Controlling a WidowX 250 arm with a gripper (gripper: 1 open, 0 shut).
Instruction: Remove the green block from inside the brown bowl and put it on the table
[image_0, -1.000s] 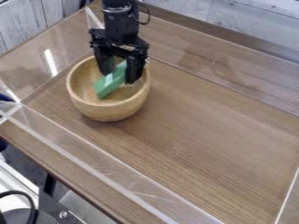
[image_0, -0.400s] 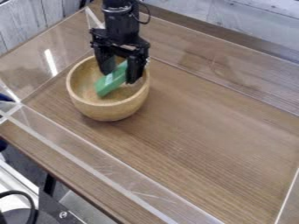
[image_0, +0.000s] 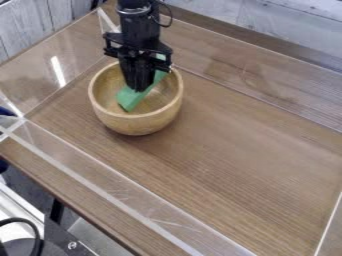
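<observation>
The brown bowl (image_0: 123, 122) stands on the left part of the table (image_0: 234, 150). Inside it the green block (image_0: 130, 99) leans tilted, its lower end near the bowl's floor and its upper end by the far rim. My black gripper (image_0: 139, 84) reaches straight down into the bowl. Its fingers are drawn together in front of the block's middle and hide that part. The block still rests inside the bowl.
Low clear acrylic walls border the table, one along the front-left edge (image_0: 80, 190) and one along the back (image_0: 254, 45). Bare wood-grain surface stretches to the right and front of the bowl.
The gripper's fingers, spread wide astride the block before, have closed in front of it. The bowl has shifted slightly to the right, and the block is still tilted.
</observation>
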